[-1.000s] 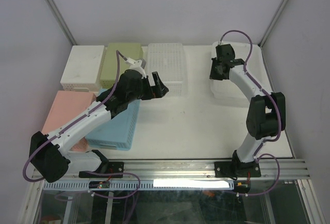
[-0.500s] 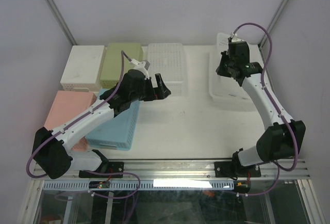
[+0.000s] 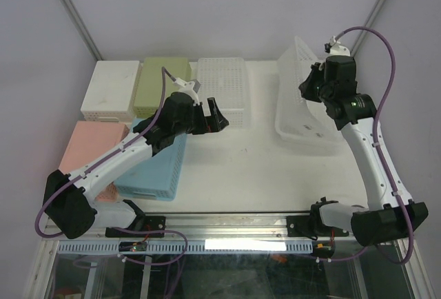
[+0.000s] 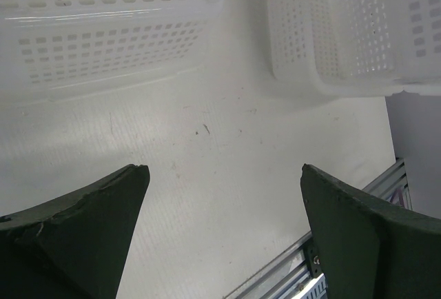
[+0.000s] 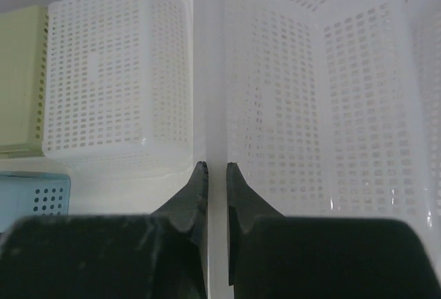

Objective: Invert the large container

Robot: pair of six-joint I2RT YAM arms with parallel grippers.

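Observation:
The large container (image 3: pixel 296 96) is a clear white perforated bin at the right of the table, tipped up on its right long edge. My right gripper (image 3: pixel 313 85) is shut on its raised rim; in the right wrist view the fingers (image 5: pixel 198 189) pinch the rim (image 5: pixel 214 106), with the bin's inside (image 5: pixel 324 106) to the right. My left gripper (image 3: pixel 215 116) is open and empty, hovering over the table centre. The left wrist view shows its fingertips (image 4: pixel 131 182) wide apart above bare table, with the tilted bin (image 4: pixel 351 37) at upper right.
A smaller white perforated bin (image 3: pixel 222 89) lies upside down at the back centre. Green (image 3: pixel 164 85), white (image 3: pixel 110 91), pink (image 3: pixel 93 149) and blue (image 3: pixel 155 165) bins fill the left side. A metal rail (image 3: pixel 275 227) runs along the near edge. Walls stand close on both sides.
My right gripper has risen and swung right, lifting the large container's left rim, so the bin went from lying flat to tilted steeply on its right edge. The left arm barely moved.

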